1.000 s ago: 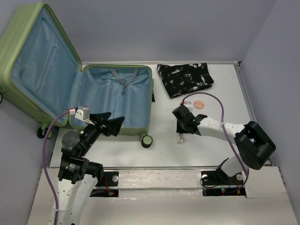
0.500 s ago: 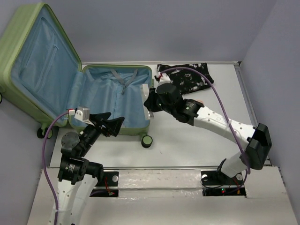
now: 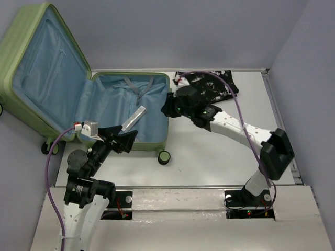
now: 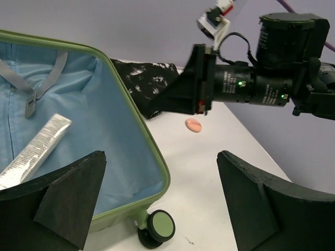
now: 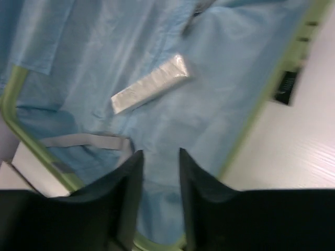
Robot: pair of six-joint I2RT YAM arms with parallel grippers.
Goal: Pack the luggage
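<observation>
The right fingers (image 5: 159, 157) stand a narrow gap apart with nothing between them, only blue lining showing through. They hang just over the 3 o'clock rim of the luggage (image 3: 112, 104), pointing toward 9 o'clock. Ahead of them a silver tube (image 5: 151, 84) lies loose on the lining of the lower half, slanted from 7 to 1 o'clock in the top view. Any print on it is too blurred to read.

The left fingers (image 4: 161, 172) are spread wide and empty, held near the luggage's 6 o'clock edge and aimed toward 3 o'clock.

The luggage lies open at the 10 o'clock part of the counter (image 3: 209, 157). Its lid leans up and away toward 10 o'clock, and a black wheel (image 3: 164, 156) sits at its 5 o'clock corner. A folded black-and-white garment (image 3: 220, 86) rests at 1 o'clock on the counter, and a small pink object (image 4: 193, 125) lies on the counter just below the garment, at its 6 o'clock side.

A second ago the right arm was out over the counter at 3 o'clock from the luggage and the lining was bare. Now the arm has swung to the rim and the tube is inside. The left arm has kept its place, fingers as wide as before.
</observation>
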